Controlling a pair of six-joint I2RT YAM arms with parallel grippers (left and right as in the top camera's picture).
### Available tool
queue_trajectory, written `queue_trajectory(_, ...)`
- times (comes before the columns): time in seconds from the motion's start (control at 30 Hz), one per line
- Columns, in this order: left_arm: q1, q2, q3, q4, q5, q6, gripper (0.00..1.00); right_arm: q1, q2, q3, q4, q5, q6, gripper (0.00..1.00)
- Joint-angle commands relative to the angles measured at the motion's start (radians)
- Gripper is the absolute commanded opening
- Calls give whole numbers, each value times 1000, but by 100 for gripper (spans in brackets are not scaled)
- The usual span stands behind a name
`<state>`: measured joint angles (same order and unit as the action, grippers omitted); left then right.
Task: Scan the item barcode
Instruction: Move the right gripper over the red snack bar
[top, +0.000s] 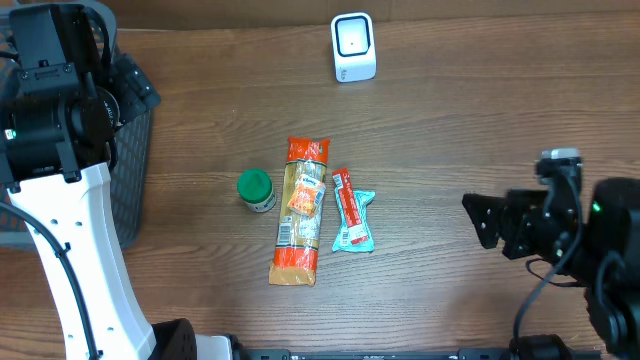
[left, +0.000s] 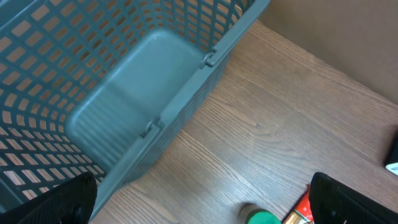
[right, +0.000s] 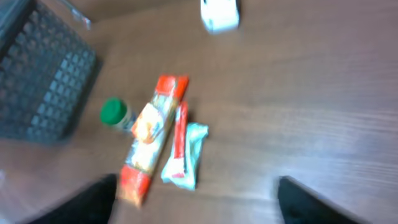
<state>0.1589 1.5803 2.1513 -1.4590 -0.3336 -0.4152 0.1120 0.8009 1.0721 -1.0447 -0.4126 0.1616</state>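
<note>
Overhead, edges: the table (top: 480, 110) has its far edge along the top, beyond the long orange packet (top: 300, 210). The basket (top: 135, 180) walls off the room to the packet's left.
Overhead, open room: bare wood lies between the packet and my right gripper (top: 482, 220), and more between the packet and the scanner (top: 353, 47), which is well beyond its far end.
Overhead, count: five items, one scanner, one basket.
Overhead, items: the green-capped jar (top: 256, 190) is just left of the packet. The teal packet (top: 352, 210) is close on the packet's right, and I cannot tell whether they touch.
Overhead, arms: my left arm (top: 60, 110) is over the basket, far left of the packet.
Left wrist, gripper: my left gripper (left: 199, 190) is spread wide with nothing between the fingers.
Left wrist, edges: the basket wall runs diagonally across the frame, and the table edge cuts the upper right corner.
Left wrist, count: one jar cap and one corner of the packet, both at the bottom edge.
Right wrist, gripper: the frame is blurred. My right fingers stand apart with only bare wood between them, holding nothing.
Right wrist, open room: there is clear wood to the right of the packet.
Right wrist, count: five items, one scanner beyond the packet, one basket at its left.
</note>
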Motion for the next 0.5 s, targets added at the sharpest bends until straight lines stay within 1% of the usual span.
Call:
queue_trajectory(0.0, 4, 8, 11, 0, -13, 9, 100, 2, 43, 11, -29, -61, -23, 51)
queue_trajectory(0.07, 4, 8, 11, 0, -13, 9, 100, 2, 89, 3, -61, -60, -41, 41)
queue_trajectory(0.13, 4, 8, 11, 0, -13, 9, 100, 7, 132, -3, -87, -61, -60, 41)
queue_trajectory(0.27, 4, 8, 11, 0, -13, 9, 100, 37, 242, -17, -125, -61, -97, 50)
queue_trajectory(0.47, 5, 8, 11, 0, -13, 9, 100, 124, 404, -26, -112, -59, -118, 56)
